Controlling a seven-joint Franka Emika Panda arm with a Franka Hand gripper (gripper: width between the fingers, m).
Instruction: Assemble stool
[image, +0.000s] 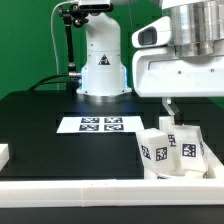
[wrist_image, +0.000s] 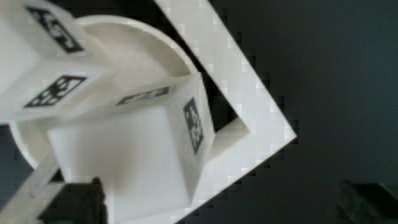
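The stool's white parts are heaped in the corner at the exterior view's right. Two oblong legs (image: 156, 151) (image: 186, 150) stand there with black-and-white tags facing out. In the wrist view the round disc seat (wrist_image: 111, 55) lies under tagged legs (wrist_image: 192, 128) (wrist_image: 59, 91). My gripper (image: 176, 112) hangs just above this heap. In the wrist view the gripper (wrist_image: 222, 202) is open, one dark finger (wrist_image: 71, 198) over the white parts and the other over the black table. Nothing is held.
A white raised rail (image: 90, 190) runs along the table's front edge and turns up the right side (wrist_image: 235, 80), boxing in the parts. The marker board (image: 100, 124) lies mid-table before the robot's base (image: 102, 60). A white block (image: 4, 155) sits at the left edge.
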